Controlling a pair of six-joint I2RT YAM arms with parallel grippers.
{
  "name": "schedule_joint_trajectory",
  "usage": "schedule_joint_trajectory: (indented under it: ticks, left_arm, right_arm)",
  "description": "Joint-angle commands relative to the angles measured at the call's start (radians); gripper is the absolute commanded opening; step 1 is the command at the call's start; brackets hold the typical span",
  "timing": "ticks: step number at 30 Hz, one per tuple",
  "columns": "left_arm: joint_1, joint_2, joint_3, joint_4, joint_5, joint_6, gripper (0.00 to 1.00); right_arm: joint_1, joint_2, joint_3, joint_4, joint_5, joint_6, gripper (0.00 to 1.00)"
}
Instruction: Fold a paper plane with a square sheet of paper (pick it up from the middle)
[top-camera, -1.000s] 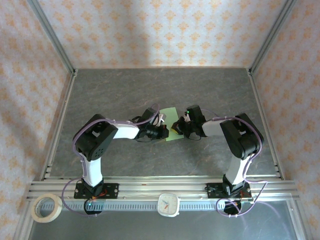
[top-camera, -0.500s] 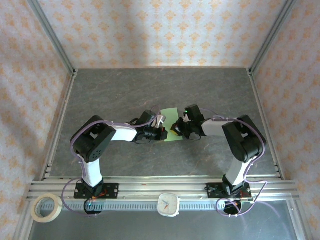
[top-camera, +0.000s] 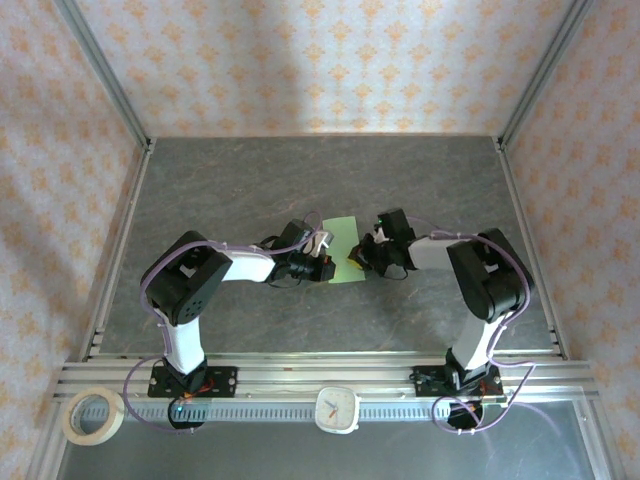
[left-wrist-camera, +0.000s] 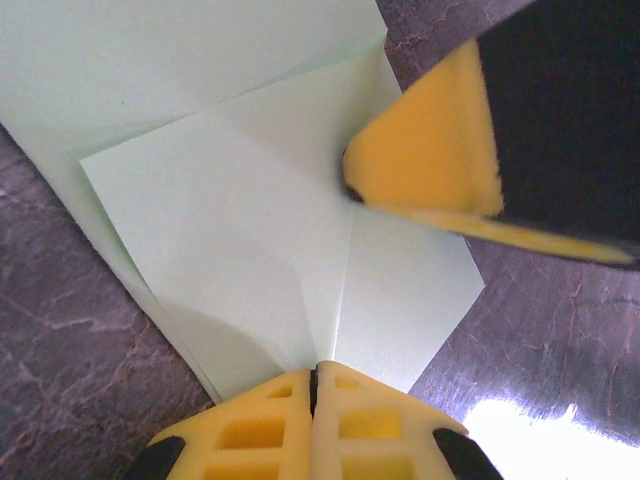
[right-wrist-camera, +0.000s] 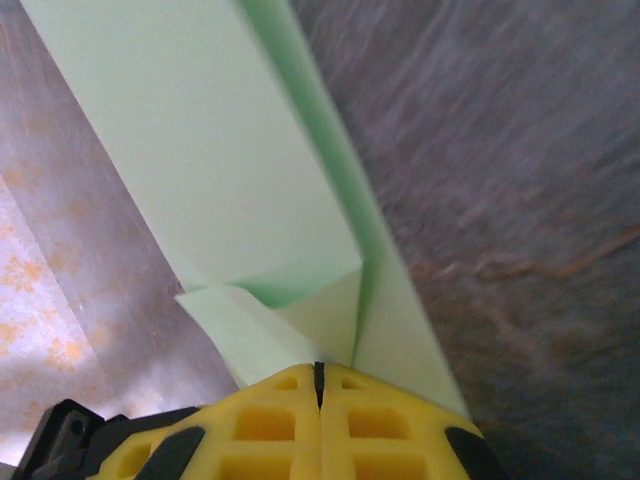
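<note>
The square sheet of paper (top-camera: 342, 231) is pale green and lies folded on the dark table between the two arms. In the left wrist view two flaps of the paper (left-wrist-camera: 250, 220) meet at a centre seam. My left gripper (left-wrist-camera: 314, 375) is shut, with its tip on the near end of that seam. A yellow finger of the right gripper (left-wrist-camera: 430, 150) rests on the paper's right side. In the right wrist view the paper (right-wrist-camera: 230, 150) shows a small raised flap, and my right gripper (right-wrist-camera: 319, 372) is shut with its tip against it. From above, the left gripper (top-camera: 328, 268) and right gripper (top-camera: 358, 258) face each other over the sheet.
A roll of tape (top-camera: 92, 415) and a small white clock (top-camera: 338, 408) sit on the near ledge by the aluminium rail (top-camera: 300, 375). Metal frame posts and patterned walls close in the table on three sides.
Both wrists have shifted slightly over the paper, the right one a little to the right. The sheet has stayed in place and both grippers have stayed shut.
</note>
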Motion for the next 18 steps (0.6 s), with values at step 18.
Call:
schedule_joint_trajectory:
  ticks: [18]
  left_arm:
    - [0.003, 0.052, -0.057, -0.250, -0.110, 0.042, 0.00]
  right_arm:
    - [-0.058, -0.060, 0.059, -0.021, 0.002, -0.032, 0.00]
